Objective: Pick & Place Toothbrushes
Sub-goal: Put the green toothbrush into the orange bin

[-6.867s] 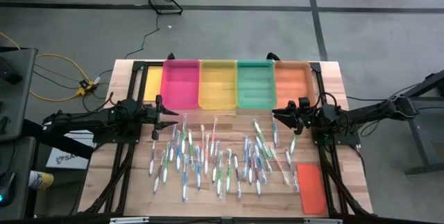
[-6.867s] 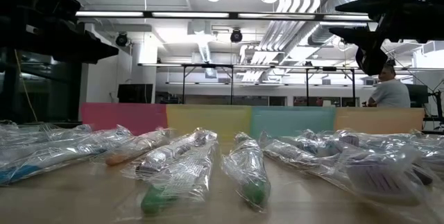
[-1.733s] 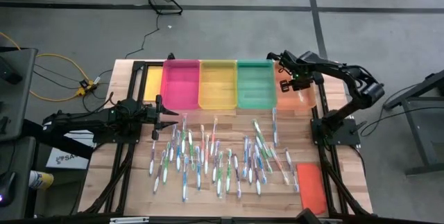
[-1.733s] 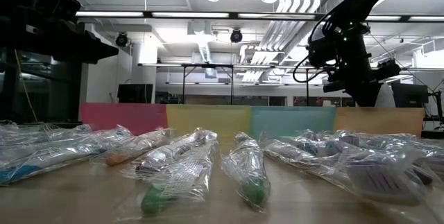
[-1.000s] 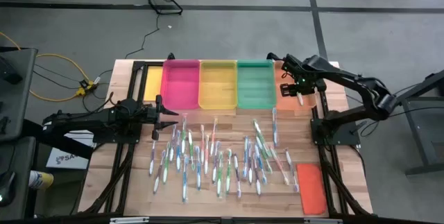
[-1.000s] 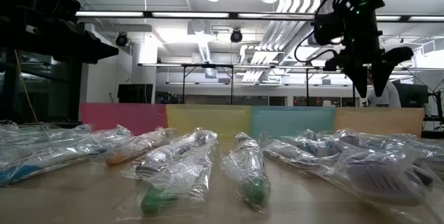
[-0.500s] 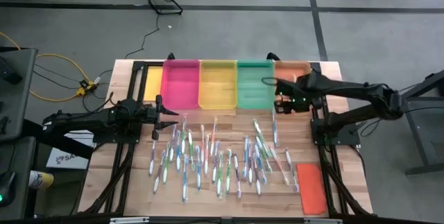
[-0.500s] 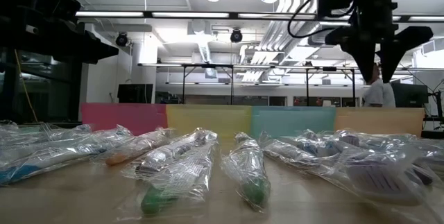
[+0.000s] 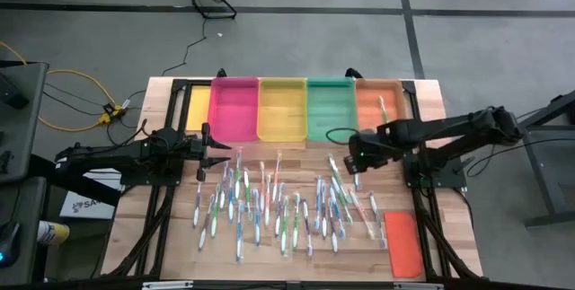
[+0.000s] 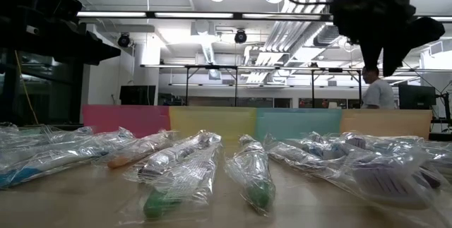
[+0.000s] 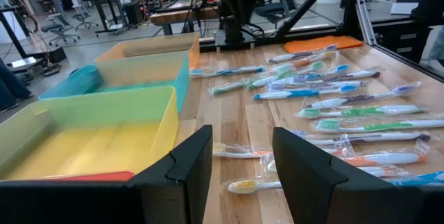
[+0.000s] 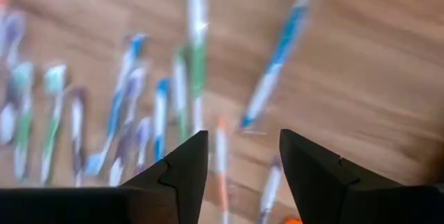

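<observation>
Jaws parted, empty, both grippers | trays: four | orange tray toothbrush: one

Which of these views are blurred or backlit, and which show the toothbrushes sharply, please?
Right wrist view: the toothbrushes are smeared by motion blur, while the right end effector stays crisp. Low view: ceiling lights backlight the scene, so the arm is a dark silhouette; wrappers catch glare and the nearest brushes are soft. High view: even light, sharp. Left wrist view: clear past the open left end effector.
</observation>
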Controlling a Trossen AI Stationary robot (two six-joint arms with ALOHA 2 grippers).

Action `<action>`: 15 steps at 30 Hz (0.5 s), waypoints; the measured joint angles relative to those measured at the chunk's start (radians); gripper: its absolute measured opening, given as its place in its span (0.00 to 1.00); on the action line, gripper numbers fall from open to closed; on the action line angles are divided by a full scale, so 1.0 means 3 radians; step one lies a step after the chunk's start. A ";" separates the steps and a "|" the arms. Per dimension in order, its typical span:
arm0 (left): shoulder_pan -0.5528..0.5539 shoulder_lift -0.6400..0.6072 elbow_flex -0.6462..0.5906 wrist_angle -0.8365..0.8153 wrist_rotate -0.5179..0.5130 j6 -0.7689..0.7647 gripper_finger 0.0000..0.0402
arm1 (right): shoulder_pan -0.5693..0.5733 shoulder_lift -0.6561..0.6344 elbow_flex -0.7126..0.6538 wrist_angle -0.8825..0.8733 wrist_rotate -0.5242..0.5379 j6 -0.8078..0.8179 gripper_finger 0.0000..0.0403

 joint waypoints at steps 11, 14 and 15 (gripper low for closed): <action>0.0000 0.0000 0.0000 0.0001 0.0001 0.0001 0.37 | 0.0407 0.0494 0.0000 0.0561 -0.0050 0.0464 0.43; -0.0001 0.0000 0.0000 0.0000 0.0000 0.0001 0.37 | 0.0477 0.0739 0.0000 0.0615 0.0023 0.0375 0.43; 0.0000 -0.0001 0.0000 0.0001 0.0000 0.0001 0.37 | 0.0481 0.0821 0.0000 0.0615 0.0079 0.0374 0.43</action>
